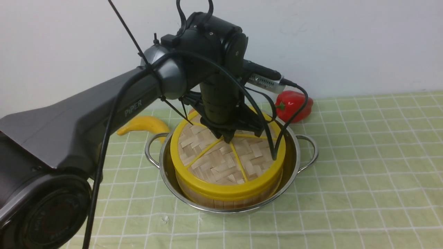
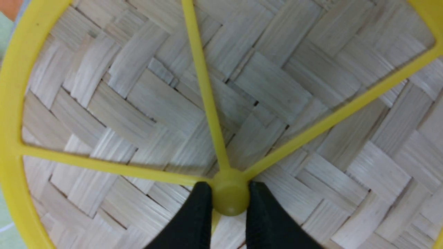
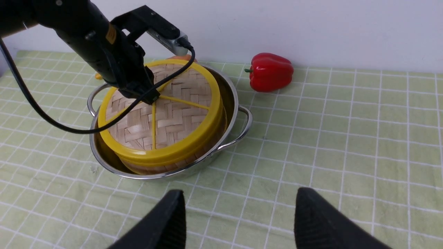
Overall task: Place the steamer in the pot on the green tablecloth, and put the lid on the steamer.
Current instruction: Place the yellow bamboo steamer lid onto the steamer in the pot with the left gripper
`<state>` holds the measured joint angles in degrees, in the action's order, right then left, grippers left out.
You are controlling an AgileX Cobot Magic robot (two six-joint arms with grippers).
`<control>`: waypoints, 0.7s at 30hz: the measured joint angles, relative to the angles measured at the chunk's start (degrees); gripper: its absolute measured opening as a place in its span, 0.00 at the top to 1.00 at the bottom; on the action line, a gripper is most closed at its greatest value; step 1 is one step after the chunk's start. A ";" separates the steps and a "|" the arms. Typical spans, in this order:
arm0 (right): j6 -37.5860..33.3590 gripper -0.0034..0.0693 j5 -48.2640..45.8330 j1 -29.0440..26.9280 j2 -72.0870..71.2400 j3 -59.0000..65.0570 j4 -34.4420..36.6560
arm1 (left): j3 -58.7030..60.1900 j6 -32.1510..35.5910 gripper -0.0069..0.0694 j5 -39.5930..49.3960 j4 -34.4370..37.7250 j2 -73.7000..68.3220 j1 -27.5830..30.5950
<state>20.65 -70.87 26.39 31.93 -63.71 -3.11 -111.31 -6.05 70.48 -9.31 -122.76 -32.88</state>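
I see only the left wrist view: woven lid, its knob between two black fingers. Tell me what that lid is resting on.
Observer: The lid sits on top of the steamer, which stands inside the pot.
Operator: Report the other arm.
Observer: The right gripper is open and holds nothing, over the green tablecloth, apart from the pot.
Operator: Name what else lies near the pot.
Observer: A red pepper and a yellow banana lie on the cloth behind it.
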 joint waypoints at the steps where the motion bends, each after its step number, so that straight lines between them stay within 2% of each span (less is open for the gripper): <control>1: -0.06 0.37 0.00 0.00 0.00 0.00 0.00 | 0.00 0.00 0.76 0.00 -0.06 -0.20 0.00; 21: -0.11 0.37 0.00 0.00 0.00 0.00 0.19 | -0.46 0.20 0.76 0.03 -0.65 -1.50 -0.04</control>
<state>20.54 -70.87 26.39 31.93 -63.71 -2.92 -111.76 -5.86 70.51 -9.96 -124.26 -32.91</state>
